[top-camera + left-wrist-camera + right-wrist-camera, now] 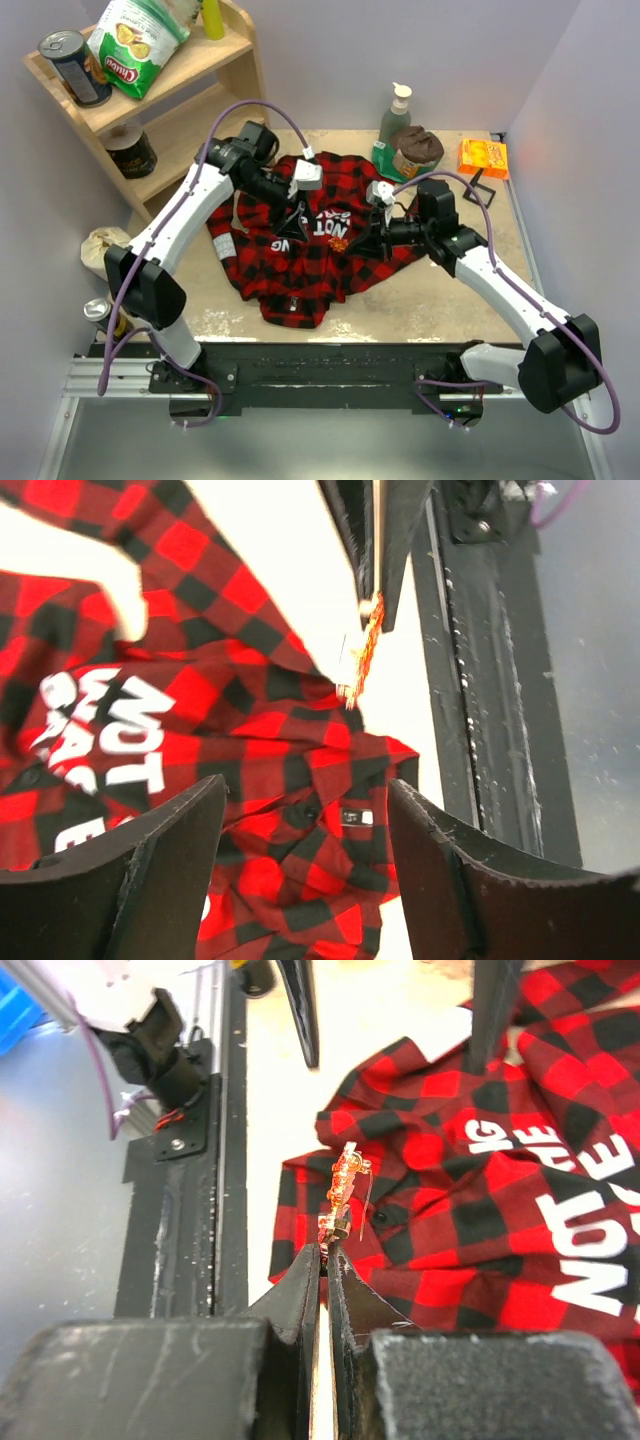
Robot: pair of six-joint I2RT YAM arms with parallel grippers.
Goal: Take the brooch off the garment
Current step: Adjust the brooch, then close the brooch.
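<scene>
The garment (pixel 300 270), a red-and-black plaid shirt with white letters, lies crumpled mid-table. My right gripper (pixel 325 1250) is shut on the brooch (pixel 340 1195), a tiny gold-tan ornament that sticks out past the fingertips with its thin pin wire loose. From above, the brooch (pixel 338 243) shows over the shirt's right part at the right gripper (pixel 352 243). Whether it touches the cloth I cannot tell. My left gripper (pixel 305 790) hangs open over the shirt (pixel 250 730), nothing between its fingers. In its view the brooch (pixel 362 650) dangles from the right fingers (pixel 375 540).
A wooden shelf (pixel 150 100) at the back left holds a chip bag (pixel 135 40) and cans. A soap bottle (pixel 395 115), a brown cloth lump (pixel 417 148) and an orange packet (pixel 483 157) stand at the back right. A black rail (pixel 330 365) runs along the near edge.
</scene>
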